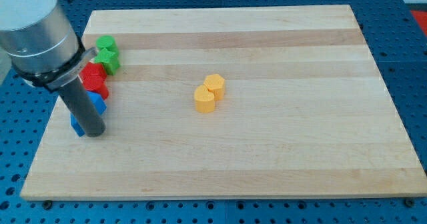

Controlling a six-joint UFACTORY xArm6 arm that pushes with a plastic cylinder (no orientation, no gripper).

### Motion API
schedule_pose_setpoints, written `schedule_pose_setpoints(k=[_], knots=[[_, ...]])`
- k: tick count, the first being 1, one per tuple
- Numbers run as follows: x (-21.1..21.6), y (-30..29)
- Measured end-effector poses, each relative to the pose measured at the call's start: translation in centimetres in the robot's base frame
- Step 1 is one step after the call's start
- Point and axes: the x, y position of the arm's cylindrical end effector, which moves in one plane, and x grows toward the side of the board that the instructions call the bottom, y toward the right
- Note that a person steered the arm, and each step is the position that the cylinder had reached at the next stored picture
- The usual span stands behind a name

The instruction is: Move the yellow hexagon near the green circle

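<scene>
Two yellow blocks touch each other near the board's middle. The upper one (214, 85) looks like a hexagon and the lower one (205, 99) is rounder. Two green blocks sit at the view's upper left, one (105, 44) above the other (111, 60); I cannot tell which is the circle. My tip (95, 132) rests on the board at the view's left, below the green blocks and far left of the yellow ones.
Two red blocks (95, 79) lie just below the green ones. A blue block (98, 103) sits right beside the rod and another blue block (77, 125) peeks out at its left. The board's left edge (47, 127) is close by.
</scene>
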Motion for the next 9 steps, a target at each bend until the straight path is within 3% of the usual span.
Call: schedule_pose_setpoints(k=[2, 3, 5, 9], knots=[[0.7, 1.5], [0.9, 8.0], [0.0, 27.0], [-8.2, 24.1]])
